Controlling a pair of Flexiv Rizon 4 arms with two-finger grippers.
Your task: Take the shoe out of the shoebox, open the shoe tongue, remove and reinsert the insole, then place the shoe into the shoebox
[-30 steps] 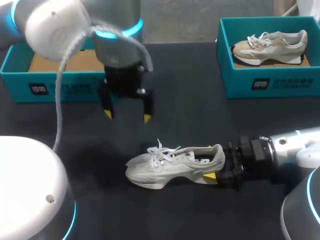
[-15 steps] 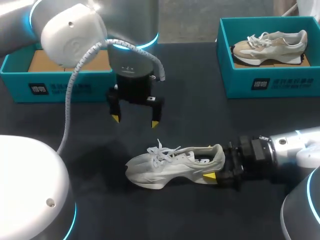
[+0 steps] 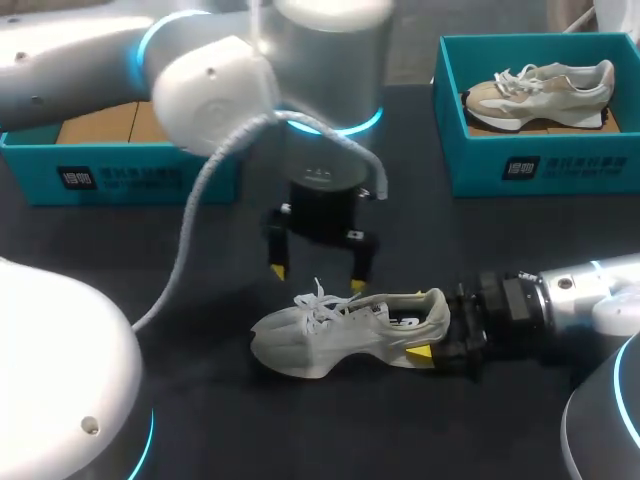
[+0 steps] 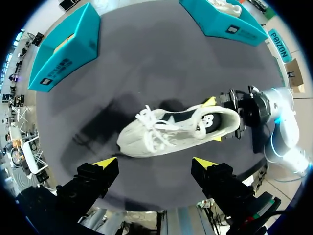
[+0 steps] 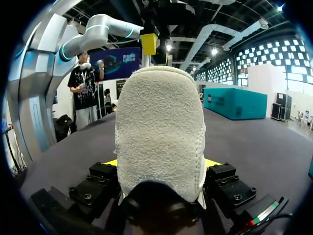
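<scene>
A pale grey shoe [image 3: 335, 330] with white laces lies on its sole on the dark table, toe to the left. My right gripper [image 3: 437, 338] is shut on its heel, a finger on each side; in the right wrist view the heel [image 5: 161, 137] sits between the yellow fingertips [image 5: 110, 162]. My left gripper [image 3: 317, 277] hangs open just above and behind the laces, touching nothing. Seen from the left wrist, the shoe [image 4: 171, 129] lies ahead of the open left gripper [image 4: 155, 164], with the right gripper [image 4: 226, 120] at its heel.
A teal shoebox [image 3: 540, 165] at the back right holds a second beige shoe [image 3: 545, 88]. Another teal box [image 3: 120, 170] with a cardboard insert stands at the back left, partly hidden by my left arm.
My left arm has swung right and forward, bringing its open gripper from near the left box to just over the shoe's laces. The right gripper and shoe have stayed put.
</scene>
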